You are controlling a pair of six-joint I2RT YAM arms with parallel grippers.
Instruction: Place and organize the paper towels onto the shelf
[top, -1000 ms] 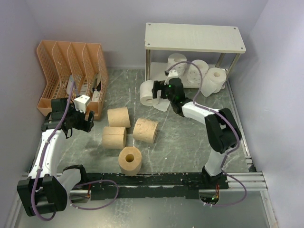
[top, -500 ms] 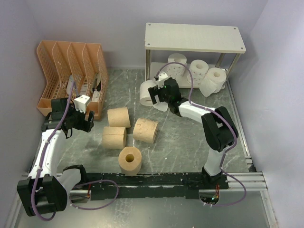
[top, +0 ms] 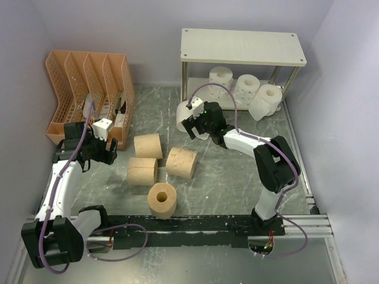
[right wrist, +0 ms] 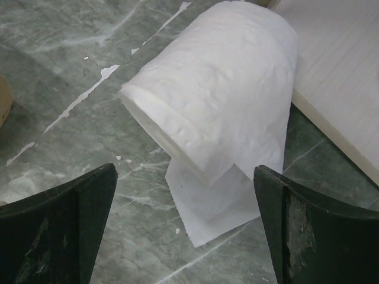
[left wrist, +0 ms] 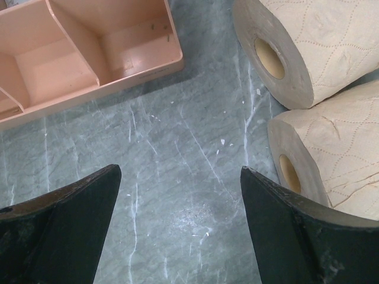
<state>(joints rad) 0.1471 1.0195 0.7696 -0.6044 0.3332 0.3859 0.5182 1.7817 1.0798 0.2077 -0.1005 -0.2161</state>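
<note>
Four tan rolls lie on the table: (top: pixel 148 145), (top: pixel 142 171), (top: pixel 181 162) and one on end (top: pixel 161 200). Three white rolls (top: pixel 247 87) stand on the lower board of the shelf (top: pixel 243 47). A fourth white roll (top: pixel 182 112) lies on its side by the shelf's left leg, with a loose sheet trailing (right wrist: pixel 213 201). My right gripper (top: pixel 192 124) is open just above it; the roll (right wrist: pixel 219 94) lies ahead of the gripper (right wrist: pixel 185 225). My left gripper (top: pixel 100 151) is open and empty over bare table (left wrist: pixel 180 225), left of two tan rolls (left wrist: pixel 314 47), (left wrist: pixel 337 154).
An orange slotted file organizer (top: pixel 89 89) stands at the back left, close behind my left gripper; its base shows in the left wrist view (left wrist: pixel 89 59). The shelf's lower board edge (right wrist: pixel 337 77) runs right of the white roll. Walls close in the table on three sides.
My right gripper has moved left and a little nearer and lower, still by the fallen white roll. The left arm has not moved.
</note>
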